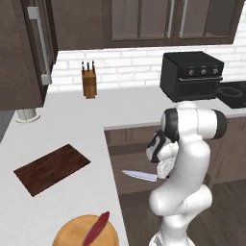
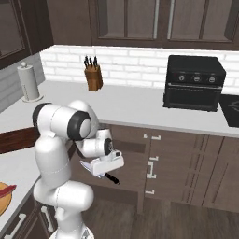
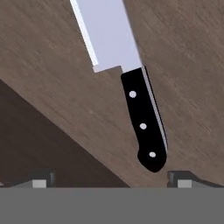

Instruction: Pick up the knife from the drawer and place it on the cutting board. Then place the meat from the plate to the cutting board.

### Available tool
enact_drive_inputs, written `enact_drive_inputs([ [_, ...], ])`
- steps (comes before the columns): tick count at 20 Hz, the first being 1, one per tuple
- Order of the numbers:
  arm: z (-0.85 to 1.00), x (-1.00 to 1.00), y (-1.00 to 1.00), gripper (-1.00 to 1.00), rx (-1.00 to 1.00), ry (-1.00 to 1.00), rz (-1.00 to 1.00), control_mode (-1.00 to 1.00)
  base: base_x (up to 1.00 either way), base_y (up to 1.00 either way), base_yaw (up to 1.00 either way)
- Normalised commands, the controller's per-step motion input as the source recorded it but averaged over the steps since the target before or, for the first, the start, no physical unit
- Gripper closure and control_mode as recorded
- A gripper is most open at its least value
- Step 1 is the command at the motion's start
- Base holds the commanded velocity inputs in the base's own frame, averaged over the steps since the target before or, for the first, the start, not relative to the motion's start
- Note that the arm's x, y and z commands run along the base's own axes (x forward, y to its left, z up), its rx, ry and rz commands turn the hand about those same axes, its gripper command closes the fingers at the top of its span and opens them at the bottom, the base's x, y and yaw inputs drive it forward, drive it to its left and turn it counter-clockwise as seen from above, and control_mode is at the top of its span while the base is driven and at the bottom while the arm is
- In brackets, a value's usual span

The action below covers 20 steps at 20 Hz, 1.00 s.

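The knife (image 3: pixel 131 74) lies flat on the wood floor of the open drawer (image 3: pixel 52 78), its black handle pointing toward the claw (image 3: pixel 111 178) and its silver blade running away from it. In the left base view the blade tip pokes out from behind the white arm, over the drawer. The claw hangs just above the handle with its fingers spread wide, one tip on each side and neither touching the knife.

On the white table (image 1: pixel 72 115), the cutting board (image 1: pixel 52 168) lies to the left, close to the drawer. Nearer the camera sits the plate (image 1: pixel 77 230) with the meat (image 1: pixel 96 228) across it. A knife block (image 1: pixel 89 80) and a black oven (image 1: pixel 192 76) stand at the back wall.

The arm is folded low, wrist bent down in front of the cabinet.
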Motion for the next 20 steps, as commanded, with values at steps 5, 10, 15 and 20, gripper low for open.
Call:
enact_drive_inputs([
  [5, -0.19, 0.16, 0.0, -1.0, 0.02, 0.0, 0.0, -1.0, 0.0, 0.0, 0.0],
  [10, -0.27, 0.18, 0.0, -1.0, 0.0, 0.0, 0.0, -1.0, 0.0, 0.0, 0.0],
  [15, -0.28, 0.19, 0.0, -1.0, 0.0, 0.0, 0.0, -1.0, 0.0, 0.0, 0.0],
  [20, -0.12, 0.26, 0.0, -1.0, 0.02, 0.0, 0.0, -1.0, 0.0, 0.0, 0.0],
])
